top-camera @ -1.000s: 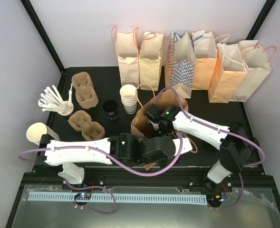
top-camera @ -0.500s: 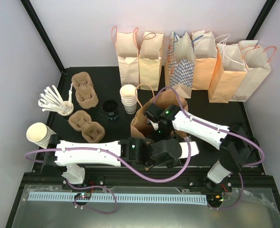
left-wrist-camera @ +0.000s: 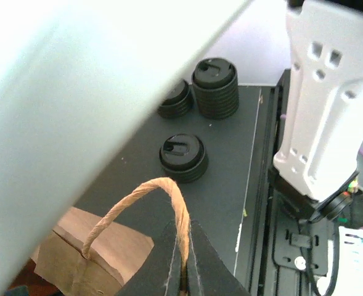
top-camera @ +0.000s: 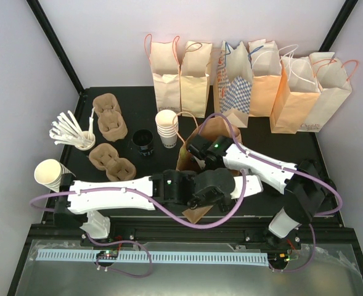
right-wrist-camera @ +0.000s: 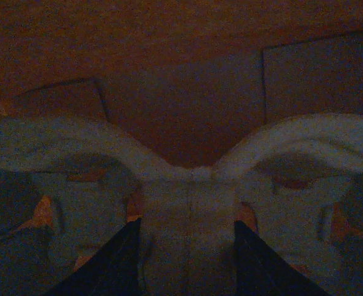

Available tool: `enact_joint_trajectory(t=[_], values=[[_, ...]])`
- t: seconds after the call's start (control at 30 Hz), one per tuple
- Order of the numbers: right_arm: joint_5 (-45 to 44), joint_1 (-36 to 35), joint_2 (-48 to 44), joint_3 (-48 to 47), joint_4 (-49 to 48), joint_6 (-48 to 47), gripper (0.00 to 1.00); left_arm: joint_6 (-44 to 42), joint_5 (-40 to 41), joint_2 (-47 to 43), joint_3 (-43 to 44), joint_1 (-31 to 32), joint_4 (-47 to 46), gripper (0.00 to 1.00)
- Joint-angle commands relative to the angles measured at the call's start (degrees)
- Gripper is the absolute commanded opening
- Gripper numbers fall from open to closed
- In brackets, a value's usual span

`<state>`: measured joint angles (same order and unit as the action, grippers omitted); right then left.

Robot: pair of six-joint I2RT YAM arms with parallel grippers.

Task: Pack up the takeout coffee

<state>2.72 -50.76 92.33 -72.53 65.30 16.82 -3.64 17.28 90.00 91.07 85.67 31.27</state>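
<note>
A brown paper bag [top-camera: 221, 131] stands in the middle of the table. My left gripper [left-wrist-camera: 181, 231] is shut on its twine handle [left-wrist-camera: 138, 197], at the bag's near side. My right gripper [right-wrist-camera: 186, 225] is down inside the dark bag. Its fingers [right-wrist-camera: 122, 262] press on either side of the middle ridge of a pale moulded cup carrier [right-wrist-camera: 190, 197]. From above, the right wrist [top-camera: 201, 150] dips into the bag's mouth. The takeout coffee is hidden from every view.
Several paper bags [top-camera: 243, 77] line the back. White cup stacks [top-camera: 167, 127], pulp carriers [top-camera: 110, 142], stirrers [top-camera: 73, 131] and a black lid stack [top-camera: 144, 142] lie to the left. More black lid stacks [left-wrist-camera: 215, 86] sit near the right arm's base [left-wrist-camera: 320, 105].
My left arm has swung right along the bag's near side and its jaws have shut on the twine handle. The right gripper has stayed inside the bag.
</note>
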Motion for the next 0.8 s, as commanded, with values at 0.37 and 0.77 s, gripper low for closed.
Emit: enact_joint_trajectory(t=[0.37, 0.77], values=[[-0.7, -0.4, 0.6, 0.3, -2.0, -0.9, 0.39, 5.0, -5.4, -7.3, 2.9, -0.2, -8.0, 0.02], [-0.2, -0.4, -3.4, 4.5, -5.4, -1.1, 0.39, 11.0, 1.2, -8.8, 13.5, -0.6, 9.5, 0.91]])
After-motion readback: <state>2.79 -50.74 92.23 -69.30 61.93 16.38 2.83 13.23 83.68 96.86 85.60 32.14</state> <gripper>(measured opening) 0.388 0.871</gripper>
